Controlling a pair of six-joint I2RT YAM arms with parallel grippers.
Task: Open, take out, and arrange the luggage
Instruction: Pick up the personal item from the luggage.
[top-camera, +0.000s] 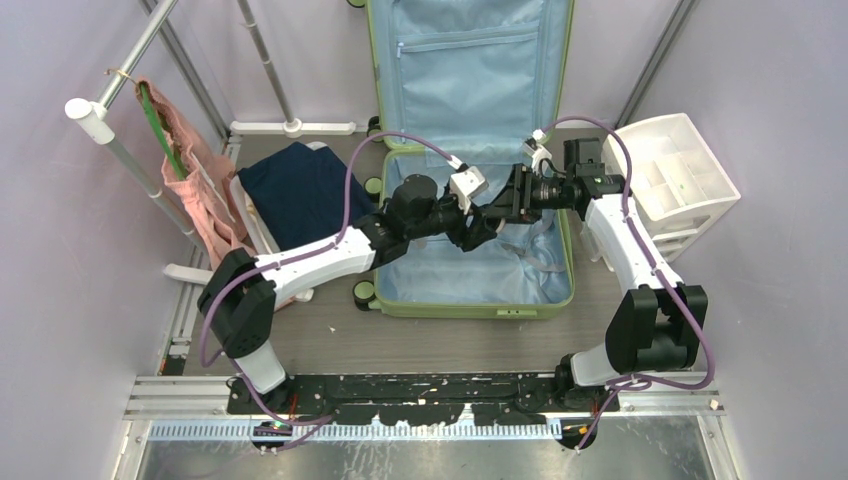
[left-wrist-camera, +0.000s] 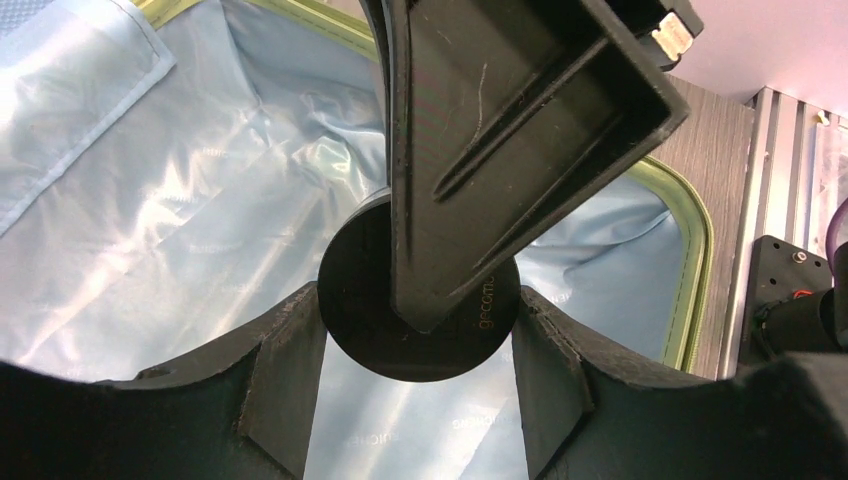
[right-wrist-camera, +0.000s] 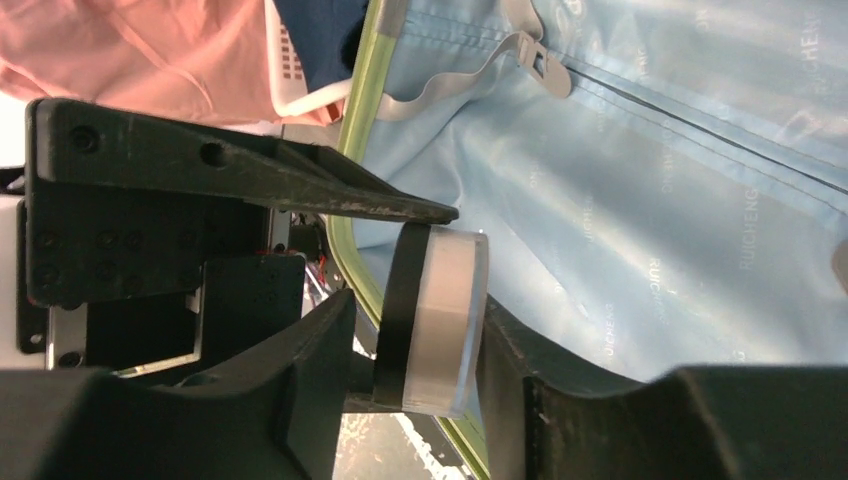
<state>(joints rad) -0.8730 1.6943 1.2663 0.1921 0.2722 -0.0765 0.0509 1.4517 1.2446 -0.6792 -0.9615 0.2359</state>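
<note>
- The suitcase (top-camera: 480, 312) lies open on the table (top-camera: 450, 345), straight ahead of both arms. Its pale blue lid (top-camera: 470, 70), with a zip pocket, stands up at the far side.
- Both arms reach in over the lower half, where grey straps (top-camera: 535, 262) lie loose on the blue lining.
- The left pincer (left-wrist-camera: 415, 310) is closed on a small round tin (right-wrist-camera: 450, 300), with black and a frosted band on its side. Its fingers press the rim from opposite sides.
- The right pincer (right-wrist-camera: 420, 320) straddles the same tin across its flat faces. One finger lies against the black face, but I cannot tell whether the pair is clamped on it.
- Left of the suitcase, a white basket (top-camera: 250, 215) holds a dark blue garment (top-camera: 300, 190).
- A pink garment (top-camera: 200, 190) hangs from a rail beside the basket.
- A white drawer unit (top-camera: 680, 180) stands to the right of the suitcase.
</note>
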